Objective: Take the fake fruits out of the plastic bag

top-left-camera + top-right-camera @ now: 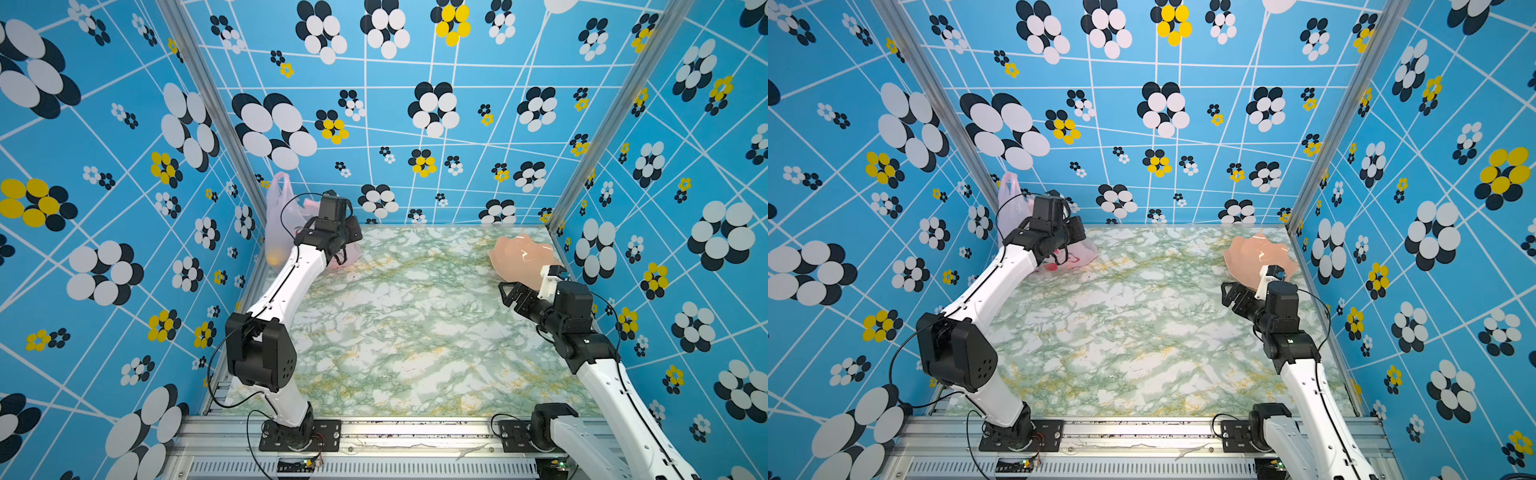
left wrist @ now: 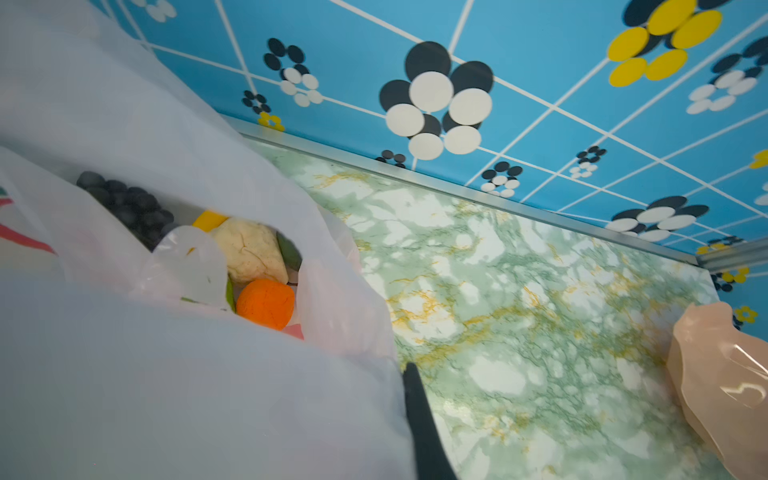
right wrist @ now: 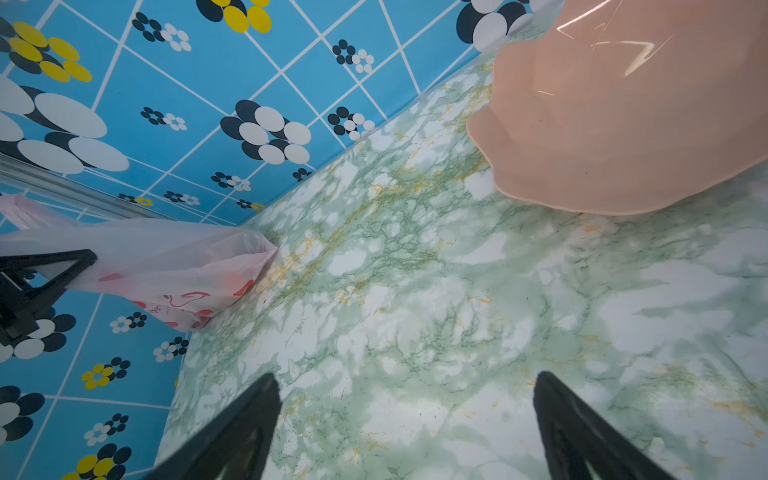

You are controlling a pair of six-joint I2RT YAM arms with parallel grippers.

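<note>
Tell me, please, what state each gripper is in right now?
Left gripper: closed on the thin, translucent pink plastic bag.
Right gripper: open, holding nothing.

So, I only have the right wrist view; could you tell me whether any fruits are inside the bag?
Observer: Yes, the left wrist view looks into the bag: grapes, a beige fruit and an orange one.
Operator: Thank you; is anything gripping the bag?
Observer: Yes, the left fingers are shut on its film.
Operator: Is any other fruit showing?
Observer: In a top view a yellow fruit shows through the bag's lower part.
</note>
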